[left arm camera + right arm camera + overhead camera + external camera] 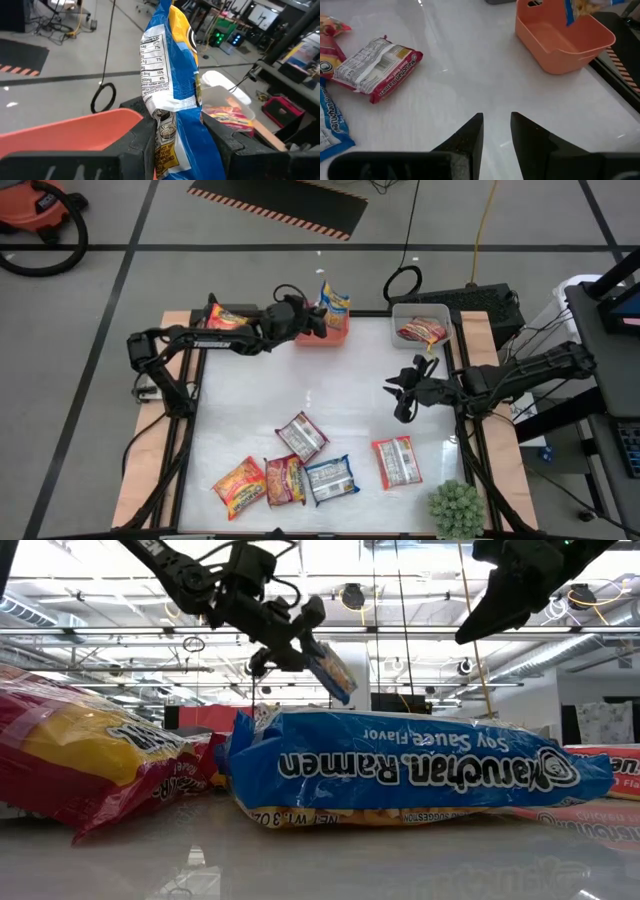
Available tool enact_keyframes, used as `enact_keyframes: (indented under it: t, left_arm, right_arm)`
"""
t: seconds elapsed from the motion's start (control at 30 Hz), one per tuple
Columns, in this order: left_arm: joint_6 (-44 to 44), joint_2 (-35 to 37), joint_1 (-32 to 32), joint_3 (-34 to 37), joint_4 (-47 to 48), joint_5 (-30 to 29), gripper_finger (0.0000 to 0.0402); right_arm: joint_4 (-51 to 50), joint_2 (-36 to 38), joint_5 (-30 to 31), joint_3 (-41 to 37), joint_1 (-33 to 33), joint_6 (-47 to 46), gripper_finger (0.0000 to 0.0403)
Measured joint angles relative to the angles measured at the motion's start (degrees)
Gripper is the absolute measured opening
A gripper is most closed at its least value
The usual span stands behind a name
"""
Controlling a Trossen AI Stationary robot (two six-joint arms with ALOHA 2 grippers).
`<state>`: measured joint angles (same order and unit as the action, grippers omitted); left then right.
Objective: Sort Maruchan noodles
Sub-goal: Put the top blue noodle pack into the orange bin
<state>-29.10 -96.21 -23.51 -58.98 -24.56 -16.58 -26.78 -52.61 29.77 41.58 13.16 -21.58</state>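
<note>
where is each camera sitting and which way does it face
High: overhead, straight down on the table; both arms show.
Low: tabletop level, looking across past a blue packet; both arms above.
Left wrist: behind the left gripper, shut on the held packet over the orange bin.
Right wrist: behind the right gripper, empty.
Shared: held packet, orange bin, in high and left wrist.
</note>
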Motion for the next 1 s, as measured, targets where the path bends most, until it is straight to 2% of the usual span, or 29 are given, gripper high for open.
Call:
enact_keyframes:
  t: [0.57,0.67,0.83,1.0]
  left_arm:
    - [-7.2,-2.1,2.4,0.0,-1.2,-7.7,0.012]
    - [-8.1,-3.4,3.4,0.0,-2.5,-10.2,0.012]
    - [-10.7,-5.7,4.1,0.0,-6.5,-10.9,0.012]
    - [-10.6,-7.8,4.9,0.0,-9.2,-15.5,0.012]
  right_arm:
    - [0.0,0.0,0.0,0.0,1.8,-1.1,0.0091]
    - [0.0,0.0,0.1,0.0,2.0,-0.2,0.0091]
    - [0.0,0.0,0.2,0.0,2.0,1.6,0.0091]
    - [0.5,0.0,0.8,0.0,1.9,5.2,0.0091]
